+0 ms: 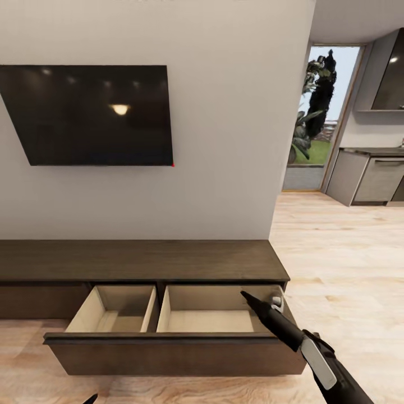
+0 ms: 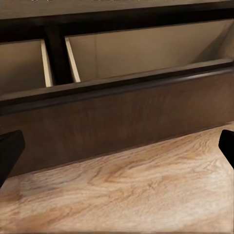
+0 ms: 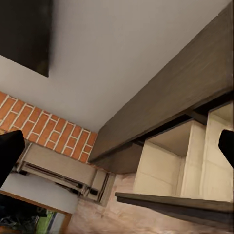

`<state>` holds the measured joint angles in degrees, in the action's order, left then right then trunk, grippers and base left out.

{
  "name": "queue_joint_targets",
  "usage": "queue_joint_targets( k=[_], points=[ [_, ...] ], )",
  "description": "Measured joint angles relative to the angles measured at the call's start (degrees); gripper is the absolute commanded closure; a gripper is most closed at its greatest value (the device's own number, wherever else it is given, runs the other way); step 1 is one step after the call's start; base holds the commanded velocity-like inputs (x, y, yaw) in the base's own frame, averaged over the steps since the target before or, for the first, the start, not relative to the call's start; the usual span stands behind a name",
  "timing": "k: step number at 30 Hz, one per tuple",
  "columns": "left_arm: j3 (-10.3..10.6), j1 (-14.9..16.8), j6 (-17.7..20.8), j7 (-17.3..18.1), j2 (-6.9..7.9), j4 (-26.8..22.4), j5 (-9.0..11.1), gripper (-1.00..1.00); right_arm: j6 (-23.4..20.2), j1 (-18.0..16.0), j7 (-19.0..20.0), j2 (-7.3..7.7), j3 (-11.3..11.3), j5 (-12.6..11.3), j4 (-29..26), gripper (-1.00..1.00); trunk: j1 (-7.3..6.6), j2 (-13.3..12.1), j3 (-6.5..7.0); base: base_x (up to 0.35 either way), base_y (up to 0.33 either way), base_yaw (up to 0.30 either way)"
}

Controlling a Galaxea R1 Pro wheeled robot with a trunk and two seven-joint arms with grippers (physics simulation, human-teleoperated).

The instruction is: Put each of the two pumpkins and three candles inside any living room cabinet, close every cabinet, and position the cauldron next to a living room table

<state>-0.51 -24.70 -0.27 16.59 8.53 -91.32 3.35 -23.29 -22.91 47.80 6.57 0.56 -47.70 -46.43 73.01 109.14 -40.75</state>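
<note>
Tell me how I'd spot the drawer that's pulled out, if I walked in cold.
Find the black TV on the pale wall; directly below runs a long, low dark-brown cabinet. Its pulled-out drawer sits under the right half, showing two pale beige compartments, both looking bare. The front to its left is shut, and the right claw hovers over its right compartment.

The cabinet (image 1: 140, 261) stood against the pale wall, directly below the black TV (image 1: 90, 115), on the light wood plank floor (image 1: 336, 247). Its wide drawer (image 1: 168, 353) was pulled out over the floor, showing two pale beige compartments side by side, parted by a divider. The cabinet's dark top was bare. In the left wrist view the drawer front (image 2: 122, 122) stood just above the planks (image 2: 126, 195).
</note>
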Motion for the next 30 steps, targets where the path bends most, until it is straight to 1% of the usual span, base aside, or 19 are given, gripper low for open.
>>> queue_joint_targets(
  k=[1, 3, 4, 6, 8, 9, 10, 11, 12, 13, 15, 17, 18, 20, 21, 22, 24, 27, 30],
  points=[
    [-0.05, 0.0, 0.08, -0.03, 0.0, 0.0, 0.0, -1.0, -0.07, 1.08, -0.05, 0.18, 0.11, 0.64, -0.02, -1.0, -0.22, -0.4, 0.18, 0.0, 0.0, 0.0],
    [-0.12, 0.0, 0.25, -0.08, 0.0, 0.0, 0.0, -1.0, -0.11, 2.15, -0.06, 0.6, 0.18, 1.01, -0.04, -1.0, -0.66, -1.2, 0.54, 0.0, 0.0, 0.0],
    [-0.19, 0.0, 0.42, -0.15, 0.0, 0.01, 0.0, -1.0, -0.11, 2.89, -0.02, 1.18, 0.22, 1.2, -0.05, -1.0, -0.88, -1.6, 0.72, 0.0, 0.0, 0.0],
    [-0.34, 0.0, 0.84, -0.26, 0.02, 0.02, -0.01, -1.0, -0.12, 3.58, 0.1, 1.95, 0.26, 1.32, -0.06, -1.0, -1.32, -2.41, 1.08, 0.0, 0.0, 0.0],
    [-0.97, 0.02, 1.27, -0.31, 0.05, 0.03, -0.01, -1.0, -0.11, 3.84, 0.18, 2.27, 0.22, 1.54, -0.06, -1.0, -1.76, -3.21, 1.44, 0.0, 0.0, 0.0],
    [-2.43, 0.04, 1.69, -0.33, 0.07, 0.03, -0.01, -1.0, 0.08, 4.02, 0.22, 2.47, 0.18, 1.77, -0.06, -1.0, -1.98, -3.61, 1.62, 0.0, 0.0, 0.0],
    [-3.42, 0.05, 1.9, -0.34, 0.07, 0.04, -0.01, -1.0, 0.18, 4.11, 0.21, 2.54, 0.15, 1.89, -0.06, -1.0, -2.2, -4.01, 1.8, 0.0, 0.0, 0.0],
    [-5.38, 0.07, 2.25, -0.34, 0.09, 0.04, -0.01, -1.0, 0.36, 4.42, 0.18, 2.66, 0.08, 2.22, -0.06, -1.0, -2.42, -4.41, 1.98, 0.0, 0.0, 0.0],
    [-6.32, 0.07, 2.38, -0.33, 0.1, 0.05, -0.01, -1.0, 0.42, 4.64, 0.19, 2.72, 0.05, 2.54, -0.06, -1.0, -2.64, -4.82, 2.16, 0.0, 0.0, 0.0],
    [-7.65, 0.08, 2.56, -0.32, 0.18, 0.05, -0.01, -1.0, 0.56, 5.04, 0.28, 2.79, 0.01, 3.48, -0.06, -1.0, -2.86, -5.22, 2.34, 0.0, 0.0, 0.0],
    [-8.63, 0.08, 2.68, -0.31, 0.3, 0.05, -0.01, -1.0, 0.68, 5.33, 0.47, 2.84, 0.0, 4.53, -0.06, -1.0, -3.3, -6.02, 2.7, 0.0, 0.0, 0.0],
    [-10.31, 0.08, 2.79, -0.23, 0.45, 0.1, 0.11, -1.0, 0.88, 5.64, 0.69, 2.83, -0.01, 5.57, -0.02, -1.0, -3.74, -6.82, 3.05, 0.0, 0.0, 0.0],
    [-12.03, 0.09, 2.82, -0.08, 0.5, 0.11, 0.26, -1.0, 0.96, 5.92, 0.77, 2.83, -0.03, 5.99, 0.01, -1.0, -3.96, -7.22, 3.23, 0.0, 0.0, 0.0],
    [-13.95, 0.09, 2.85, 0.05, 0.44, 0.15, 0.38, -1.0, 1.02, 6.37, 0.79, 2.83, -0.04, 6.27, 0.1, -1.0, -4.39, -8.02, 3.59, 0.0, 0.0, 0.0],
    [-15.35, 0.09, 2.86, 0.17, 0.38, 0.27, 0.47, -1.0, 1.06, 6.73, 0.74, 2.83, -0.05, 6.42, 0.26, -1.0, -4.61, -8.43, 3.77, 0.0, 0.0, 0.0],
    [-16.3, 0.09, 2.72, 0.35, 0.32, 0.41, 0.43, -1.0, 1.08, 6.96, 0.63, 2.83, -0.05, 6.55, 0.36, -1.0, -4.83, -8.83, 3.95, 0.0, 0.0, 0.0],
    [-16.98, 0.12, 2.55, 0.56, 0.3, 0.71, 0.31, -1.0, 1.09, 7.13, 0.51, 2.83, -0.06, 6.65, 0.43, -1.0, -5.27, -9.63, 4.31, 0.0, 0.0, 0.0],
    [-17.77, 0.28, 2.41, 0.63, 0.37, 3.27, 0.38, -1.0, 1.31, 7.59, 0.33, 2.8, -0.11, 6.82, 0.5, -1.0, -5.93, -10.83, 4.85, 0.0, 0.0, 0.0],
    [-18.18, 0.61, 2.66, 0.5, 0.3, 6.29, 0.21, -1.0, 2.92, 8.56, 0.19, 2.82, -0.06, 6.8, 0.53, -1.0, -6.59, -12.04, 5.39, 0.0, 0.0, 0.0]
  ],
)
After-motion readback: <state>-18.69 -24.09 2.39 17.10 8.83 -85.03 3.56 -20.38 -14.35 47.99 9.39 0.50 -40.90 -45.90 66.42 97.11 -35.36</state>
